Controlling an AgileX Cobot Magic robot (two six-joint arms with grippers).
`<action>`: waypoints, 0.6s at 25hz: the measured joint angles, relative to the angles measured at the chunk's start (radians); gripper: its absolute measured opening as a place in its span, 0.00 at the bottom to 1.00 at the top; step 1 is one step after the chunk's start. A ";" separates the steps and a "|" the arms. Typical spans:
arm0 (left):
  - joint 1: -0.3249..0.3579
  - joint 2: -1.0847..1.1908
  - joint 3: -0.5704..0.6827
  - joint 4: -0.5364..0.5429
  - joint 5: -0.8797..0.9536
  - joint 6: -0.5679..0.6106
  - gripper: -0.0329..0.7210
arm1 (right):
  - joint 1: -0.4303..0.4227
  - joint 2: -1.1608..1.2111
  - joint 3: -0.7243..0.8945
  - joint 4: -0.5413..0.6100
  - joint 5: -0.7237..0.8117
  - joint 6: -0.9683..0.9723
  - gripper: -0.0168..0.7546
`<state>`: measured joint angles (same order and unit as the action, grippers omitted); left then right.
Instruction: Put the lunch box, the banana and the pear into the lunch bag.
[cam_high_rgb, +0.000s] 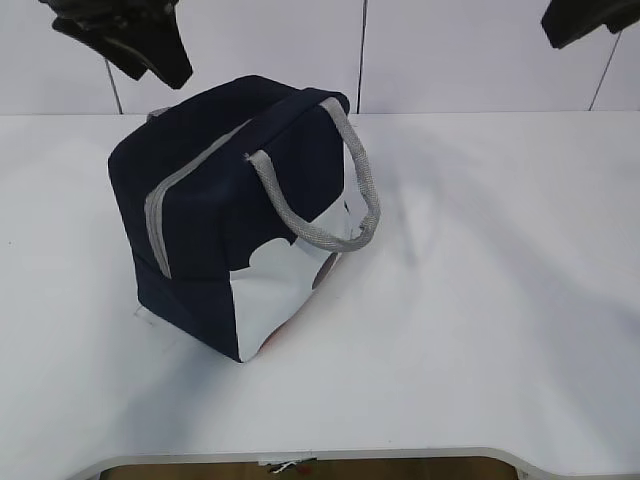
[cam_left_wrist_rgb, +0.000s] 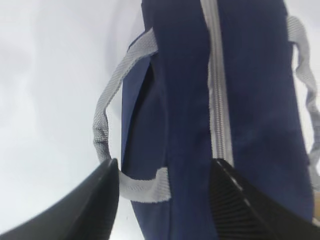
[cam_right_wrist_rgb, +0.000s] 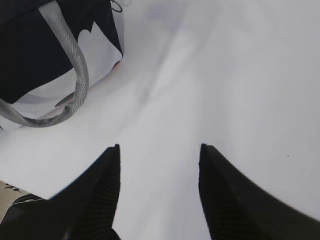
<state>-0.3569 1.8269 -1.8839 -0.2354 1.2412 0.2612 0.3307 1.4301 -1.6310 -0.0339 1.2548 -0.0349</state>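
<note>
While both grippers hang apart-jawed and empty, the left gripper (cam_left_wrist_rgb: 165, 200) hovers over the bag (cam_high_rgb: 225, 230) — zipper (cam_left_wrist_rgb: 218, 100) closed, strap (cam_high_rgb: 330, 215) drooping — and the right gripper (cam_right_wrist_rgb: 159, 195) over bare table (cam_high_rgb: 500, 300). Bag sits left of centre, upright.

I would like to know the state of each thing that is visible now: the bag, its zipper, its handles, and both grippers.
lunch bag: standing on the white table, closed.
zipper: shut along the part that shows.
handle: hanging loose down the side, held by nothing.
left gripper: open, above the bag, holding nothing.
right gripper: open, above bare table, holding nothing.
lunch box, banana, pear: not visible.
</note>
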 joint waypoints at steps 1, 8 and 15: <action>0.000 -0.014 0.000 0.001 0.000 -0.004 0.62 | 0.000 -0.016 0.014 0.000 0.000 0.000 0.56; 0.000 -0.116 0.000 0.013 0.008 -0.024 0.61 | 0.000 -0.097 0.138 0.000 0.002 0.000 0.56; 0.000 -0.233 0.000 0.067 0.016 -0.056 0.60 | 0.000 -0.176 0.236 -0.002 0.002 -0.002 0.56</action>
<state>-0.3569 1.5942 -1.8839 -0.1685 1.2573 0.2055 0.3307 1.2544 -1.3950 -0.0362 1.2568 -0.0368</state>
